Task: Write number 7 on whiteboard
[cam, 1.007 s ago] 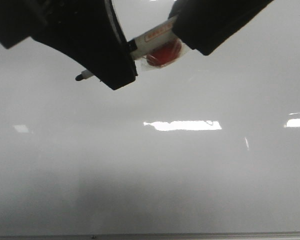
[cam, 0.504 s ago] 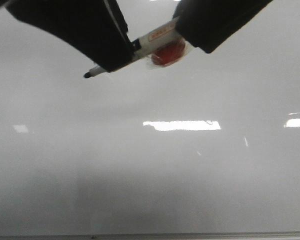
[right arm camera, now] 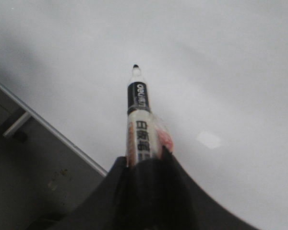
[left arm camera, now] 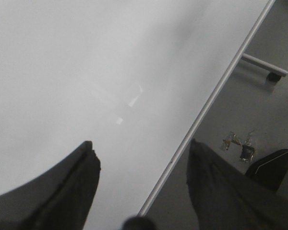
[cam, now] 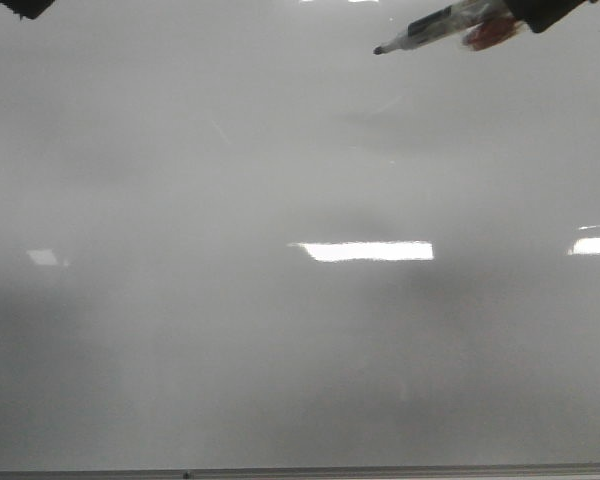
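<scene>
Marker held over the whiteboard's far right part; left arm off at the far left corner.

The whiteboard (cam: 280,330) fills the front view, its near edge running along the bottom. At the far right, the right gripper (right arm camera: 145,163) holds a marker (cam: 435,24) between its jaws, tip pointing left and hanging above the board. The left gripper (left arm camera: 141,184) hangs over the board's edge, jaws spread apart, one over the board and one past its rim.

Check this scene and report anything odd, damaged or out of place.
Nothing looks damaged or spilled. The whiteboard is still blank, showing only light reflections, no 7 yet. The right hand holds the marker uncapped, with something red and clear wrapped around its barrel. The left hand is open, holding nothing.
</scene>
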{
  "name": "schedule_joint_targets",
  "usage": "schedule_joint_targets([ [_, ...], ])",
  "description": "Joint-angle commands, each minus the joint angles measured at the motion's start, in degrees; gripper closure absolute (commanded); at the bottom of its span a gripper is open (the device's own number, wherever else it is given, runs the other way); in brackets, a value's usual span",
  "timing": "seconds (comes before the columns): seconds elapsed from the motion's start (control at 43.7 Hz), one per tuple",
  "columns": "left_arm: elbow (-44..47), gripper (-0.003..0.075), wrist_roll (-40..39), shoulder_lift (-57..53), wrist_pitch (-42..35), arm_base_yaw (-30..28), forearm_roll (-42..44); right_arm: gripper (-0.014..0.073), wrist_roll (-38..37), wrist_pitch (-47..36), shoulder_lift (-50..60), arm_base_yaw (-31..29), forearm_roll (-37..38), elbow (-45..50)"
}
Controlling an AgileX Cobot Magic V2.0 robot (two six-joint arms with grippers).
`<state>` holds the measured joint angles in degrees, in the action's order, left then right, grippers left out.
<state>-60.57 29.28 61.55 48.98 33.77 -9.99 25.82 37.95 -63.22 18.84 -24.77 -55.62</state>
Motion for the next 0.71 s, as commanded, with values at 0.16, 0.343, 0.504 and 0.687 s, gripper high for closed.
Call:
schedule_joint_targets([
  [0.16,-1.48,0.0314,-0.56,-1.23,-4.33,0.02,-1.57,0.0655,-0.32,-13.58,-4.03,-0.18,-2.06,-1.32],
  [0.343,-1.48,0.0314,-0.56,-1.23,-4.46,0.02,-1.57,0.0655,-0.32,-12.89,-9.15,-0.18,-2.06,-4.99],
  [0.504,-1.48,0.0314,-0.56,-1.23,-4.46,0.02,-1.57,0.0655,-0.32,-11.83,-13.83,-0.18,-2.01,-8.59],
  [0.687,-1.48,0.0314,-0.56,-1.23,-4.46,0.02,-1.57,0.0653,-0.32,-11.57,-16.27,-1.96,-1.88,-10.27],
])
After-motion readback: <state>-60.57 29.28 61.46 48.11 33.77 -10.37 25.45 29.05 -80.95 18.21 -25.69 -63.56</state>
